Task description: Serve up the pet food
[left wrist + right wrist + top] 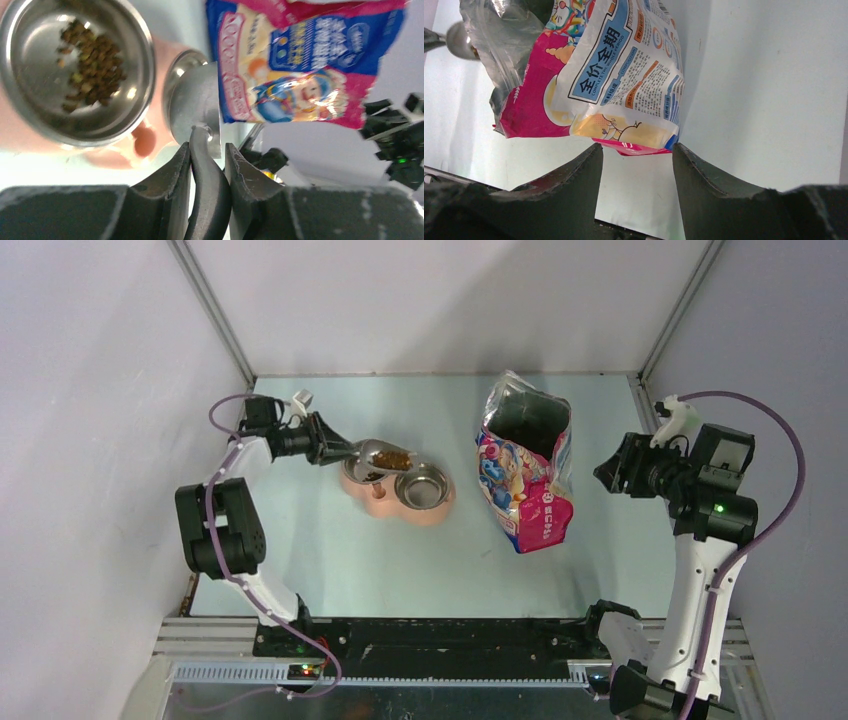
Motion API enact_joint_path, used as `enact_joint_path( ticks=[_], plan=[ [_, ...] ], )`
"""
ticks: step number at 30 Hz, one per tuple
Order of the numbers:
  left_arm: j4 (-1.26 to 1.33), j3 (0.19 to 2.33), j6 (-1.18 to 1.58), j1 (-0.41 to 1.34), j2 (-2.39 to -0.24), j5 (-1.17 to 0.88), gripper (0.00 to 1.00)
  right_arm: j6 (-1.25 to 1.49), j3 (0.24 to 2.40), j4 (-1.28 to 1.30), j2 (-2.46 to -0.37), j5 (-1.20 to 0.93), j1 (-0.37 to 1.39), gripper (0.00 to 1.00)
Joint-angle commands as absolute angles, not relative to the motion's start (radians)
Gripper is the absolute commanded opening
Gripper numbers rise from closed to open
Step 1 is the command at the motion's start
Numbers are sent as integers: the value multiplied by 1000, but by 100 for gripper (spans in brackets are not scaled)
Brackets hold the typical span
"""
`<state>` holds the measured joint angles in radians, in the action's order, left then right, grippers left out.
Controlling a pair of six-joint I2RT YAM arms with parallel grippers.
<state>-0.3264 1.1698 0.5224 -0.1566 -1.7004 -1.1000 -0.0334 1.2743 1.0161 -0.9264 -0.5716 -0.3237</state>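
My left gripper is shut on the dark handle of the grey metal scoop and holds it over the pink double feeder. The scoop carries brown pet food. More pet food lies in the feeder's left steel bowl; the right bowl looks bare. In the left wrist view my left gripper shows the scoop's underside. My right gripper is open and empty, just right of the standing blue-pink cat-food bag; in its own view it faces the bag.
The bag's top is open. White walls close in the table on the left, back and right. The right arm shows beyond the bag in the left wrist view. The scoop shows at the far left of the right wrist view.
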Motion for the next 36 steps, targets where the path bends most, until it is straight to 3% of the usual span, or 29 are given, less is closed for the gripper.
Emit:
enact_joint_path(
  ticks=[1,12,25,36],
  plan=[
    [-702,1208,158,-159,-1706,-1034,0,-26,1312,1008,-917,-580,-334,57],
    [-706,1253,138,-122,-1645,-828,0,-9,1294,998,-907,-595,-347,57],
    [-754,1333,97,79,-1553,-359,0,16,1285,991,-884,-625,-356,57],
    [-766,1394,-12,258,-1472,-202,0,47,1284,983,-874,-661,-364,57]
  ],
)
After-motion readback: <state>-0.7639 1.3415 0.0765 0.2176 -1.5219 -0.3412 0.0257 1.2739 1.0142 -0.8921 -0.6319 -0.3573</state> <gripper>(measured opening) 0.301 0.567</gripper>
